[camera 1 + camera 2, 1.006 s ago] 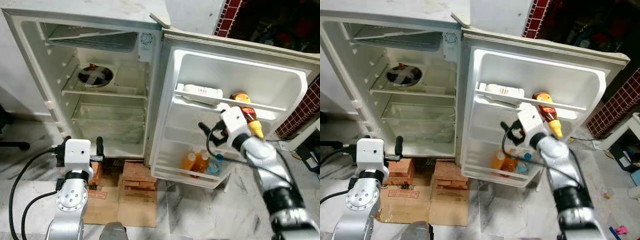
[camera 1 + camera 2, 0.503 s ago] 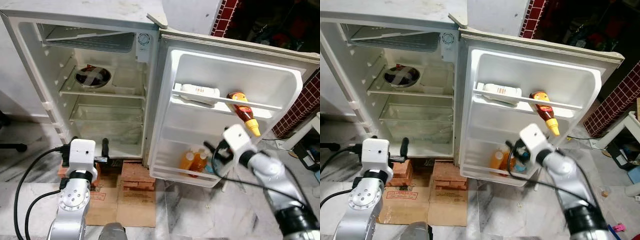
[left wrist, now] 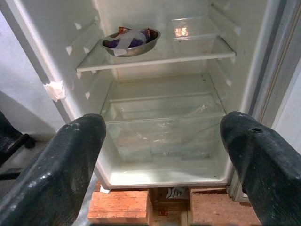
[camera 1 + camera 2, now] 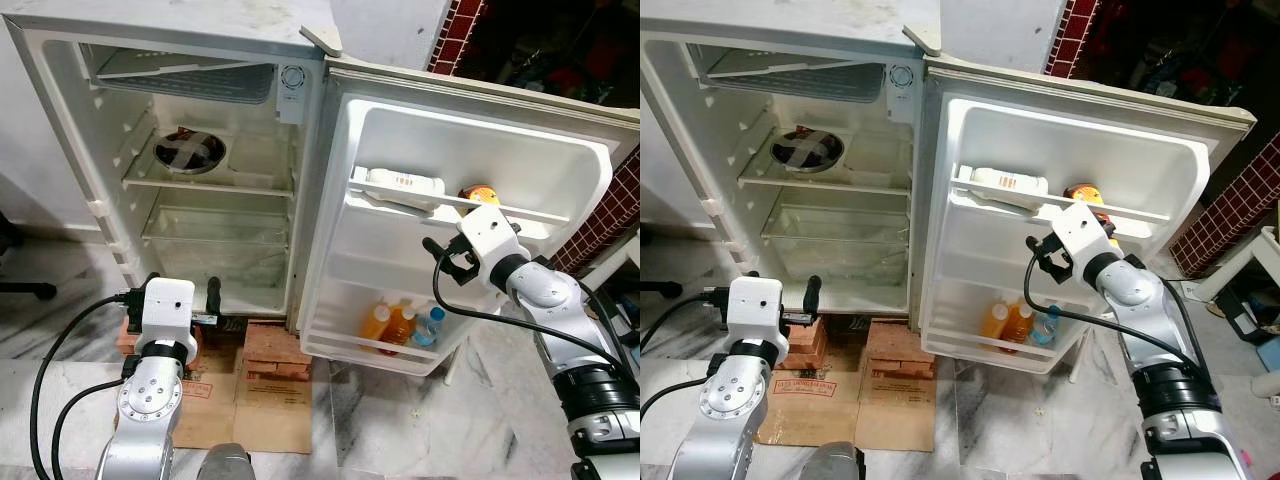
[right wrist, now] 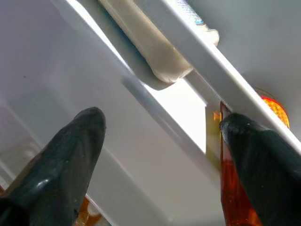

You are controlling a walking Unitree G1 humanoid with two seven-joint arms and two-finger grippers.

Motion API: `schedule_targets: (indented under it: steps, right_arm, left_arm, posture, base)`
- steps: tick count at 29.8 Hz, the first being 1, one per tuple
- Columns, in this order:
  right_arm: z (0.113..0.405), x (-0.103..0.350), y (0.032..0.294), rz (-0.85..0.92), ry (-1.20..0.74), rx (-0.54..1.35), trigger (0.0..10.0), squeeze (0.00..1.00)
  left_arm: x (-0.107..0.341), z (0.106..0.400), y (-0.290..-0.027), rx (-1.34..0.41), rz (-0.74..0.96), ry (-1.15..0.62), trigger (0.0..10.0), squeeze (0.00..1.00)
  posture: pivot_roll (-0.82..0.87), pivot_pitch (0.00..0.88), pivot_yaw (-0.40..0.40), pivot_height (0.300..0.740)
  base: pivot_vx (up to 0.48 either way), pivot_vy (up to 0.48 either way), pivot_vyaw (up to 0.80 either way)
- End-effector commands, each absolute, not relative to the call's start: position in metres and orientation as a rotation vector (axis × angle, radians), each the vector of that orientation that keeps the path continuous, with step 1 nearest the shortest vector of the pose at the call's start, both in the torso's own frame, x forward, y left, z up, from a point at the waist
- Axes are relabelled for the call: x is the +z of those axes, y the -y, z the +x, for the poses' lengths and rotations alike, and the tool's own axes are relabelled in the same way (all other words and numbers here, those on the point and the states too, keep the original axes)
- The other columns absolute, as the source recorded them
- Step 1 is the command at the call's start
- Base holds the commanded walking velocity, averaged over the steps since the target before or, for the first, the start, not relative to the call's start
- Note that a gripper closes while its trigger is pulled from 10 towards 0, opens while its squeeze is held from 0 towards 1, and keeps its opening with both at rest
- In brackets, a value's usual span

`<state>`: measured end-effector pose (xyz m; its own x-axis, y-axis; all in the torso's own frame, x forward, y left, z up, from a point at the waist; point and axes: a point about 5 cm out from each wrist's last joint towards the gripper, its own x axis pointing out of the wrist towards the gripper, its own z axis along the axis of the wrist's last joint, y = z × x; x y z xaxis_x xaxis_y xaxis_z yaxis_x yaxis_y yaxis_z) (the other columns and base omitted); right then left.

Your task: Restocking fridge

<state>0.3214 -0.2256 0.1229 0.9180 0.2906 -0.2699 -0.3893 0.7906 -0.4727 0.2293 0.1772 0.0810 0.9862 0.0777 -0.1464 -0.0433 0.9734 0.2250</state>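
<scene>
Open fridge door point(image 4: 560, 130), right pincer point(image 4: 447, 262) spread empty below rail point(image 4: 520, 212) (sauce bottle point(image 5: 235, 197) beside), left pincer point(image 3: 160, 155) spread too.

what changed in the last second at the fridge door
The right gripper dipped toward the bottom door shelf, then rose back up beside the sauce bottle on the upper door rack, open and holding nothing. The left gripper stayed low before the open fridge; the bottles did not move.

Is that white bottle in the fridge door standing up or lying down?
Lying down: the white bottle rests on its side behind the door rail, beside the orange sauce bottle.
</scene>
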Motion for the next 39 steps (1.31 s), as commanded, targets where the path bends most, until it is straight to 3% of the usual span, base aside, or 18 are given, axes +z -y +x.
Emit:
schedule_targets:
  steps: [1, 4, 14, 20, 27, 34, 39]
  right_arm:
    - [0.318, 0.135, 0.225, -0.529, -0.101, 0.376, 10.0, 0.0]
    - [0.315, 0.137, 0.224, -0.494, -0.071, 0.377, 10.0, 0.0]
    - [0.267, 0.128, 0.195, -0.347, 0.041, 0.431, 10.0, 0.0]
    - [0.253, 0.115, 0.192, -0.361, -0.028, 0.443, 10.0, 0.0]
    - [0.278, 0.107, 0.214, -0.447, -0.18, 0.381, 10.0, 0.0]
    - [0.328, 0.128, 0.238, -0.544, -0.22, 0.244, 10.0, 0.0]
    - [0.335, 0.126, 0.255, -0.548, -0.306, 0.198, 10.0, 0.0]
  left_arm:
    - [0.081, 0.231, -0.175, 0.05, 0.224, -0.158, 10.0, 0.0]
    - [0.081, 0.231, -0.175, 0.049, 0.224, -0.159, 10.0, 0.0]
    - [0.082, 0.232, -0.171, 0.019, 0.207, -0.154, 10.0, 0.0]
    - [0.081, 0.233, -0.17, 0.011, 0.206, -0.159, 10.0, 0.0]
    - [0.08, 0.234, -0.169, 0.004, 0.204, -0.168, 10.0, 0.0]
    - [0.08, 0.232, -0.171, 0.02, 0.205, -0.176, 10.0, 0.0]
    - [0.079, 0.229, -0.173, 0.032, 0.203, -0.186, 10.0, 0.0]
  posture:
    - [0.12, 0.0, -0.107, 0.74]
    - [0.11, 0.0, -0.104, 0.74]
    - [0.09, 0.0, -0.103, 0.74]
    - [0.09, 0.0, -0.102, 0.74]
    - [0.09, 0.0, -0.1, 0.74]
    - [0.11, 0.0, -0.115, 0.74]
    - [0.12, 0.0, -0.122, 0.74]
  base:
    - [0.0, 0.0, 0.0]
    - [0.0, 0.0, 0.0]
    - [0.0, 0.0, 0.0]
    - [0.0, 0.0, 0.0]
    - [0.0, 0.0, 0.0]
    - [0.0, 0.0, 0.0]
    - [0.0, 0.0, 0.0]
